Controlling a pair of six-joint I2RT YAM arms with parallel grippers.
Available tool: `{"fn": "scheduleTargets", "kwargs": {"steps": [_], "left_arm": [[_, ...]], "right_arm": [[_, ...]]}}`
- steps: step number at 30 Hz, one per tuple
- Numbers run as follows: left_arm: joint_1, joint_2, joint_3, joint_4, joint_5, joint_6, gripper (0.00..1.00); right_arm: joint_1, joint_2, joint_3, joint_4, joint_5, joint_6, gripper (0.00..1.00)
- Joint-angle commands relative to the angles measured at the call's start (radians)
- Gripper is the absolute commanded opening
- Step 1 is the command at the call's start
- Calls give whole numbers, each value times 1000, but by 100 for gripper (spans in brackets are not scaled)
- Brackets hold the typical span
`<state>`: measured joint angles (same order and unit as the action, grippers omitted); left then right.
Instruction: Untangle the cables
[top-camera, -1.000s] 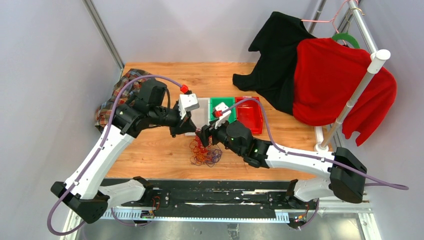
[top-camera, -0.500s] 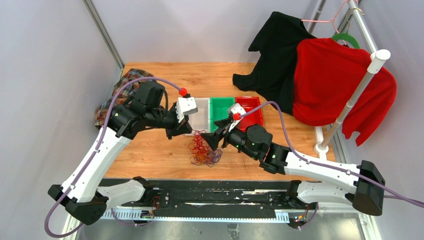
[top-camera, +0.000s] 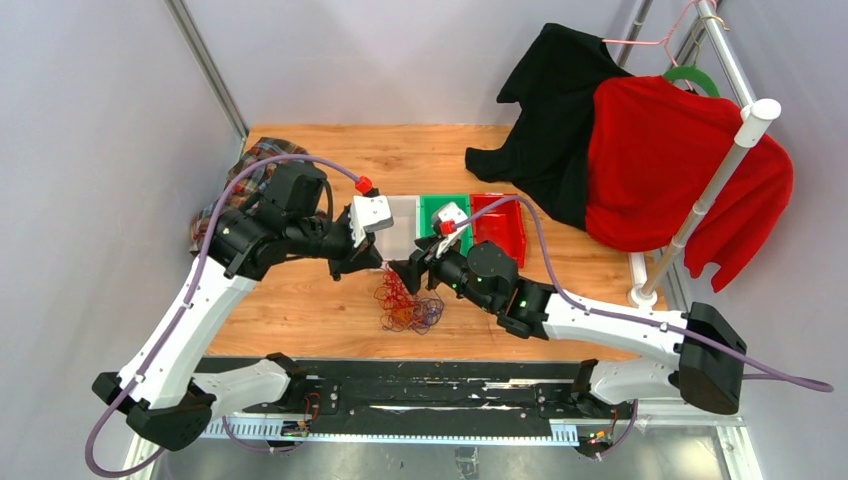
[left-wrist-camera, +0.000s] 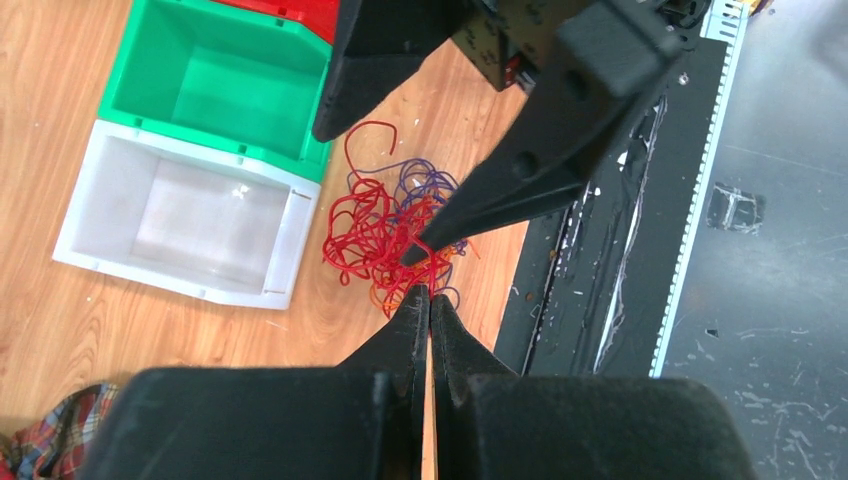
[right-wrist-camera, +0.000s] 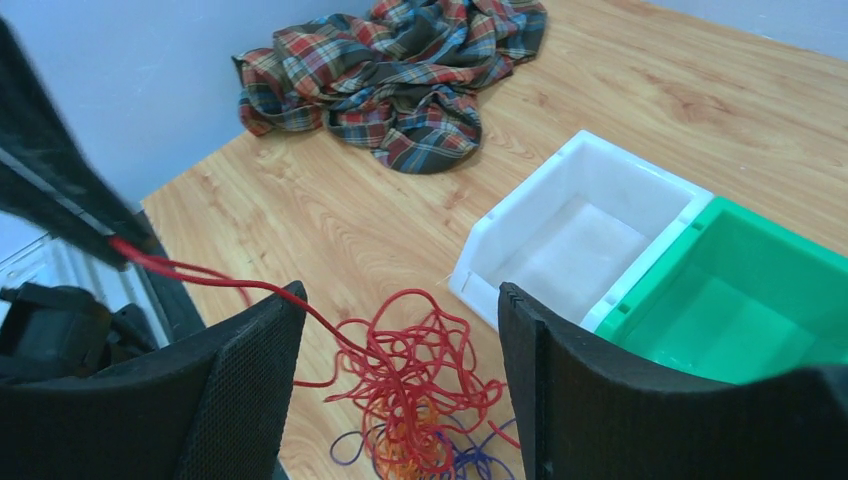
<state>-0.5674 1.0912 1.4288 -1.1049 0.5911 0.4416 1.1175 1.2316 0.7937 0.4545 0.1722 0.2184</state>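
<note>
The cables (top-camera: 405, 308) are a tangle of thin red, orange and purple wires lying on the wooden table in front of the bins. My left gripper (top-camera: 377, 267) is shut on a red strand, which runs taut from its fingertips (left-wrist-camera: 428, 297) down into the tangle (left-wrist-camera: 385, 235). My right gripper (top-camera: 409, 275) is open and empty and hovers over the tangle (right-wrist-camera: 420, 375), which shows between and below its fingers (right-wrist-camera: 398, 292). The held red strand passes in front of its left finger (right-wrist-camera: 250, 380). The right gripper also shows in the left wrist view (left-wrist-camera: 365, 195).
A white bin (top-camera: 398, 238), a green bin (top-camera: 434, 206) and a red bin (top-camera: 499, 232) stand in a row just behind the tangle. A plaid cloth (top-camera: 232, 190) lies at the left edge. Black and red garments (top-camera: 650, 160) hang on a rack at the right.
My right gripper swung right, then came back left over the tangle. My left gripper shifted slightly left with the red strand, and the tangle is drawn up toward it.
</note>
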Motion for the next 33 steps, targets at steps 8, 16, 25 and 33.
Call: {"fn": "scheduleTargets", "kwargs": {"steps": [8, 16, 25, 33], "left_arm": [[-19, -3, 159, -60, 89, -16, 1], [-20, 103, 518, -98, 68, -57, 0], [-20, 257, 980, -96, -104, -120, 0], [-20, 290, 1147, -4, -332, -57, 0]], "right_arm": [[34, 213, 130, 158, 140, -41, 69], [51, 328, 35, 204, 198, 36, 68], [86, 325, -217, 309, 332, 134, 69], [97, 263, -376, 319, 402, 220, 64]]}}
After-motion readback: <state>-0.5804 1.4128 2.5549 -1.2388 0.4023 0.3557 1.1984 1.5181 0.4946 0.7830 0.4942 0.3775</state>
